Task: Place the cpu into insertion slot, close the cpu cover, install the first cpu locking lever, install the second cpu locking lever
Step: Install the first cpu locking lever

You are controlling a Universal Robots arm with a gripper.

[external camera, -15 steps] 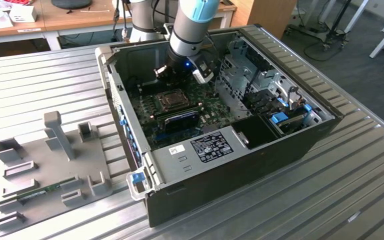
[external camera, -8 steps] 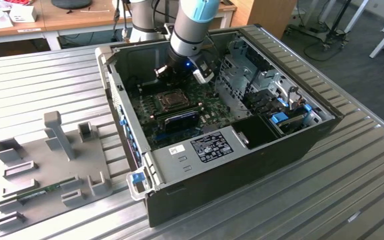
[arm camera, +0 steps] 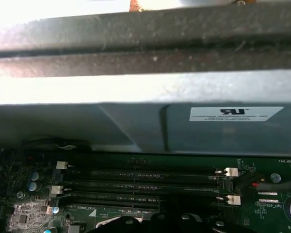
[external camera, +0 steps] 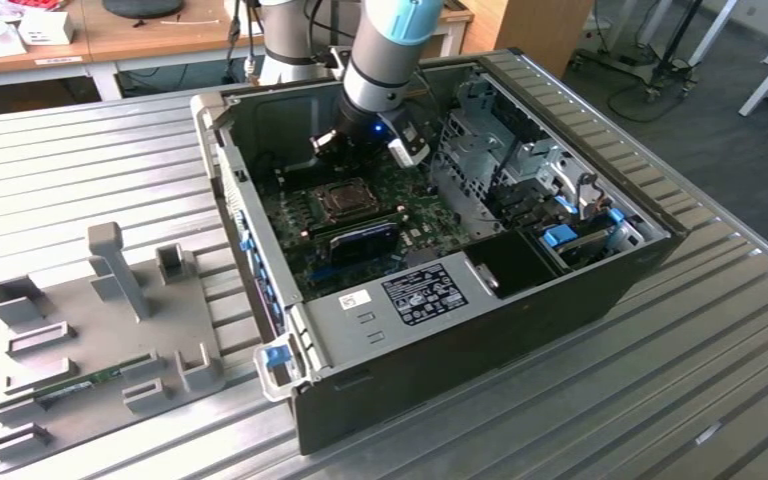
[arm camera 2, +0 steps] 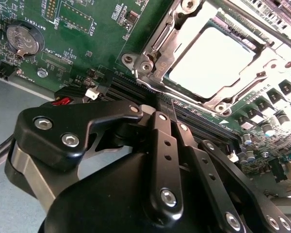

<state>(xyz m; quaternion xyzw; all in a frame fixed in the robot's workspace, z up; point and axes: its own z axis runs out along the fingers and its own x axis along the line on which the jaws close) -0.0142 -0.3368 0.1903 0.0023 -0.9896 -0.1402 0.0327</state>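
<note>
The cpu (arm camera 2: 211, 60), with its pale silvery top, lies flat in the insertion slot (external camera: 345, 198) on the green motherboard (arm camera 2: 87, 29). The cpu cover (arm camera 2: 161, 44), a silvery metal frame, lies down around the chip. My gripper (arm camera 2: 170, 121) hovers just beside the socket's edge, over the black memory slots (arm camera: 140, 183). Its two black fingers (arm camera 2: 160, 145) are pressed together. A thin rod-like line shows at the tips; I cannot tell whether it is held. In the exterior view the gripper (external camera: 351, 155) reaches down into the open computer case (external camera: 518, 290), just behind the socket.
The case walls close in on the arm, and a drive cage (external camera: 504, 160) stands at the exterior view's right. A coin battery (arm camera 2: 23, 40) sits on the board. A grey fixture plate (external camera: 91, 330) with a memory stick (external camera: 84, 385) lies on the ribbed metal table.
</note>
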